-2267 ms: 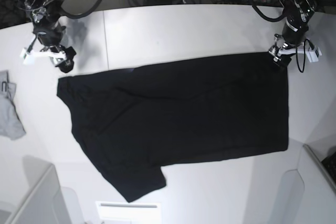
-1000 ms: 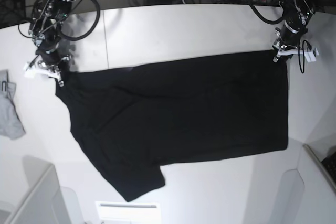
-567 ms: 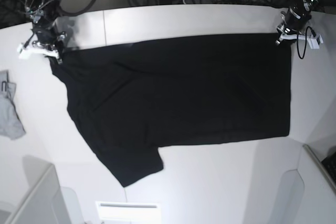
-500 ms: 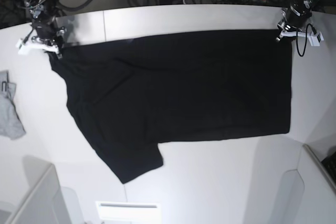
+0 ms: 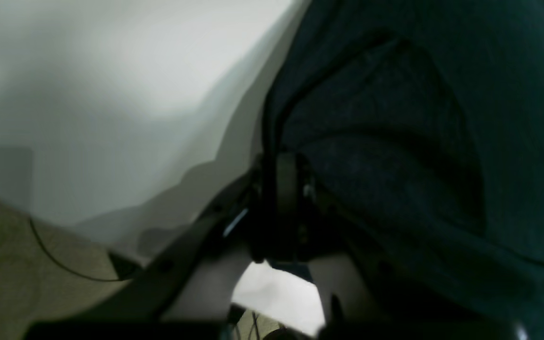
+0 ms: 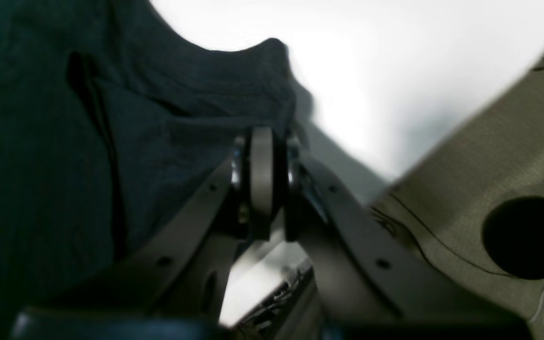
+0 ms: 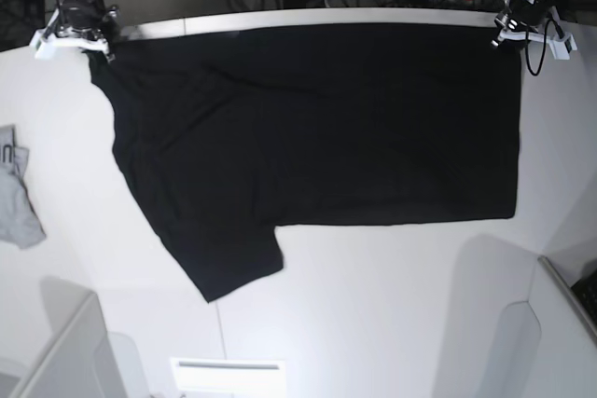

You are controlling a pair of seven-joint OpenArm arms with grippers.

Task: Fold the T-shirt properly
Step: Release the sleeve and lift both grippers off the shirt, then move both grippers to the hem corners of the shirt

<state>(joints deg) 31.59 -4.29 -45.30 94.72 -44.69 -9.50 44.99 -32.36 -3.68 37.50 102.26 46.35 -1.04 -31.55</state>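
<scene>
Black cloth spans the far half of the table [image 7: 373,323], long axis running along the far edge from the far left corner to the far right corner. Going left to right in the base view: right gripper [image 7: 86,36] sits at the far left corner, jaws pressed together on a bunched fold of the shirt [image 7: 317,123] at the collar end; the right wrist view confirms the pinch, cloth gathered just above the closed right gripper [image 6: 262,141]. One sleeve hangs toward the near edge on the left side. Small grey cloth [image 7: 17,195] lies at the left edge, well apart from the shirt. Left gripper [image 7: 511,33] is at the far right corner, clamped on the hem corner; its own view shows the left gripper [image 5: 284,163] closed on a dark fold. From both hands the shirt lies toward the near edge, each arm holding its own end. Judgement: top edge looks taut between the two pinches; the next move likely depends on both arms travelling together across the short axis, or the edge will skew.
</scene>
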